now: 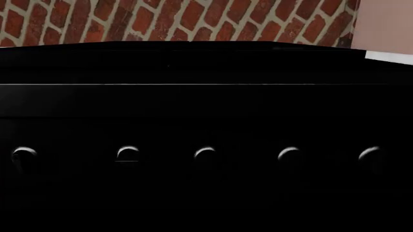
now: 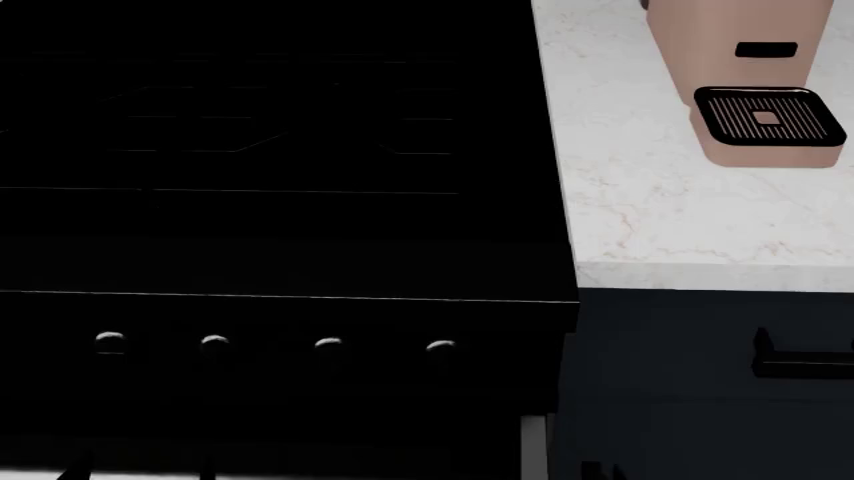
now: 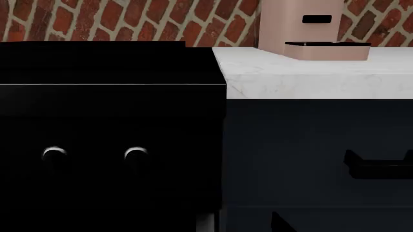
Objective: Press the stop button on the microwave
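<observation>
Stove (image 2: 280,180) fills most of the head view, a black block whose right edge butts against a white marble counter (image 2: 641,200), with a dark cabinet (image 2: 694,380) and its black handle (image 2: 801,358) below the counter's front edge. A row of knobs (image 2: 214,345) runs along the stove front. On the counter, well back from the edge, stands a pink coffee machine (image 2: 747,60) with a black drip grate (image 2: 767,115); the marble in front of it lies bare. Only the wrist views show the brick wall (image 3: 116,21) behind; the left wrist view shows five knobs, the right wrist view two, plus the counter's corner. Only the grippers' fingertips show, at the bottom edge of the head view, so I cannot tell how their jaws stand. The microwave and its stop button are not visible. No writing can be read anywhere.
</observation>
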{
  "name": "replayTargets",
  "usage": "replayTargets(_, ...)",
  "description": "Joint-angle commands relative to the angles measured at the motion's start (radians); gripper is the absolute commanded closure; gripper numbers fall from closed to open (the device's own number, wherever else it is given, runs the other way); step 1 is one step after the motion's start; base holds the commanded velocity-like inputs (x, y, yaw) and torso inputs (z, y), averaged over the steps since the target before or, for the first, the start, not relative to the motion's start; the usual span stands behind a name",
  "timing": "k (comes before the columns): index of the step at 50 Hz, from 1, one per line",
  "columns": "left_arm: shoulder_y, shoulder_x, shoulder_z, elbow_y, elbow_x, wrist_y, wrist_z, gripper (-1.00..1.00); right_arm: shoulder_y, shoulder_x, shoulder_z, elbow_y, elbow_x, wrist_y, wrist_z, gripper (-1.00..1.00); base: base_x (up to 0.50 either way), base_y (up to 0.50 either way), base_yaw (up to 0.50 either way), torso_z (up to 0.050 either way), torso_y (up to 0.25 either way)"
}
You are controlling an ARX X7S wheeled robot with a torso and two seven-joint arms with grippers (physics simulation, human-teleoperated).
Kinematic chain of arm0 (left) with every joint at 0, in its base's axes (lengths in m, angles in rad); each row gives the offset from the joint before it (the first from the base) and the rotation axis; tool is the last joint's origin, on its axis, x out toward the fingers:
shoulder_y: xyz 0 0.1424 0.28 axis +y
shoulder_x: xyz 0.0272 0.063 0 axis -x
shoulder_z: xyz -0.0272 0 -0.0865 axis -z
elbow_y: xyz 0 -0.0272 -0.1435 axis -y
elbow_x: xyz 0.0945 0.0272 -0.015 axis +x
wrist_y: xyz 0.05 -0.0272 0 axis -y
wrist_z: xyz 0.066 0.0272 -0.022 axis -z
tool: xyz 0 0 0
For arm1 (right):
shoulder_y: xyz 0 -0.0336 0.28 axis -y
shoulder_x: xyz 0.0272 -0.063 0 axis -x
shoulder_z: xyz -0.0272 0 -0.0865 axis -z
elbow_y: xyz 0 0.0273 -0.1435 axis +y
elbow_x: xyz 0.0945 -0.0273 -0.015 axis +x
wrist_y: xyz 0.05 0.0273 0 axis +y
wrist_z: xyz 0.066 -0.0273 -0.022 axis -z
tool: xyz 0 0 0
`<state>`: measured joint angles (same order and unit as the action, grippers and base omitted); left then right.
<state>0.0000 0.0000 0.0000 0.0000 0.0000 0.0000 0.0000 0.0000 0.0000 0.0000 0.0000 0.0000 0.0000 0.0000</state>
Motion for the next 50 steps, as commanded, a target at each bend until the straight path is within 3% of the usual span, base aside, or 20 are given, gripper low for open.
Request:
replayTargets(1, 0.0, -0.01, 0.011, 0.0, -0.01, 0.0, -0.011, -1.0, 0.0, 0.009, 0.0, 0.0, 0.009, 0.0, 0.013, -1.0, 0.0, 0.0, 0.0, 0.0, 0.0)
replayTargets(13, 0.037, -0.06, 0.027, -0.01, 0.015, -0.001, -0.093, -1.0, -0.008, 0.045, -0.068, -0.139, 0.024, 0.073, 0.071, -1.0, 0.0, 0.0, 0.0, 0.0, 0.0)
replayTargets(20, 0.097, -0.097, 0.02, -0.053, 0.047, 0.014, -0.132, -1.0, 0.018, 0.067, -0.09, -0.358, 0.005, 0.207, 0.097, -1.0, 0.0, 0.0, 0.0, 0.0, 0.0)
replayTargets(26, 0.09, -0.13, -0.005, -0.346, 0.053, 0.119, -0.178, -1.0, 0.079, 0.077, -0.122, -0.555, -0.022, 0.367, 0.111, -1.0, 0.0, 0.0, 0.0, 0.0, 0.0)
replayTargets(36, -0.212, -0.18, 0.021, -1.3, 0.076, 0.529, -0.244, -1.0, 0.229, 0.094, -0.174, -0.802, -0.078, 0.62, 0.117, -1.0, 0.0, 0.0, 0.0, 0.0, 0.0)
replayTargets(50, -0.112, -0.197, 0.05, -1.309, 0.007, 0.27, -0.24, -1.0, 0.612, 0.09, -0.219, -0.999, -0.121, 1.014, 0.084, -1.0, 0.0, 0.0, 0.0, 0.0, 0.0)
